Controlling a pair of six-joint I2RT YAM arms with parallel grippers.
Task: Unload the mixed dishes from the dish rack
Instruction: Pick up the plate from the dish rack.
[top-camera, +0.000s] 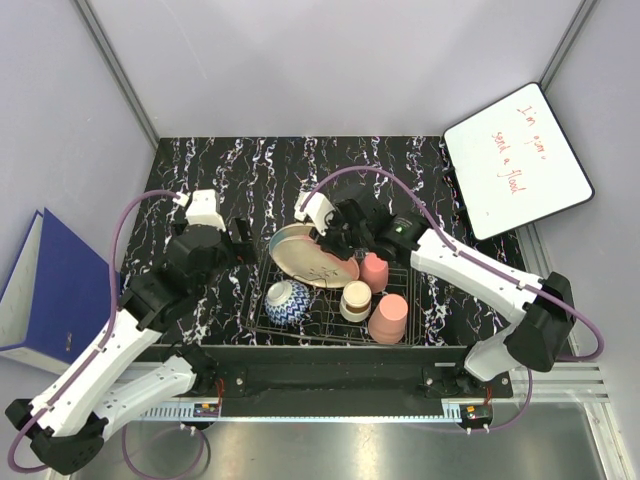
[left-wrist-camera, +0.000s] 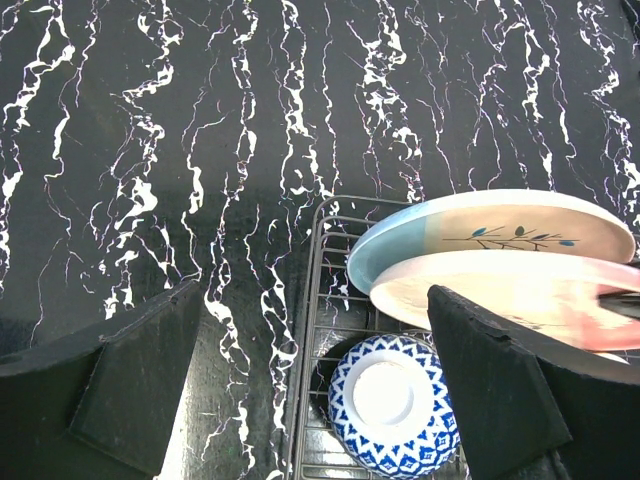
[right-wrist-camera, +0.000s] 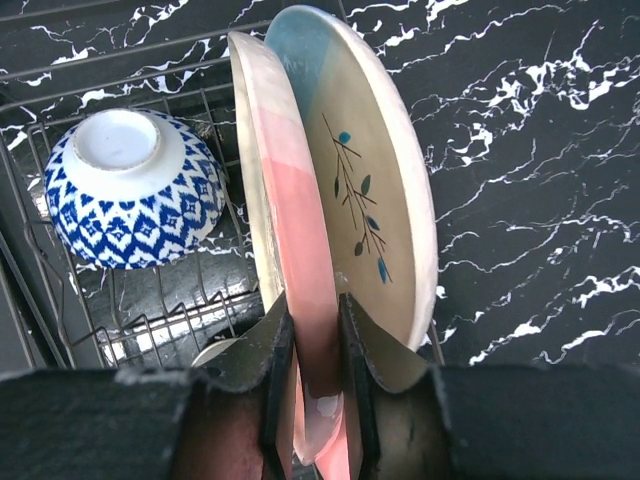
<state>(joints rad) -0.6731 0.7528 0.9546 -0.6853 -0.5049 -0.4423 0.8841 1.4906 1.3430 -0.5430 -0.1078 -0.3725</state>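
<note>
Well, closest to the arm bases, the front row of the low dark wire dish rack (top-camera: 322, 330) holds an upturned blue-and-white patterned bowl (top-camera: 288, 302), a cream cup with a brown band (top-camera: 355, 300) and a pink cup (top-camera: 388, 318). A second pink cup (top-camera: 374, 271) stands just behind those two cups.

Farther back in the rack, two round plates lean on edge as a pair. The pink-and-cream plate (right-wrist-camera: 300, 220) is on the near side, and the light-blue-and-cream plate with a small sprig mark (right-wrist-camera: 370, 170) rests close against it.

The right hand (right-wrist-camera: 312, 315) is pinched narrow on the pink-and-cream plate's rim, one finger on each face, and the plate's disc runs straight away from the hand in line with its fingers. I reckon the lift should go up along the plate's own plane, or the blue plate leaning on it may topple.

The left hand (left-wrist-camera: 315, 295) is spread wide and holds nothing. It hovers at the rack's left edge over the black, white-veined marble surface (top-camera: 200, 170), so the right arm is plainly the nearer one.
</note>
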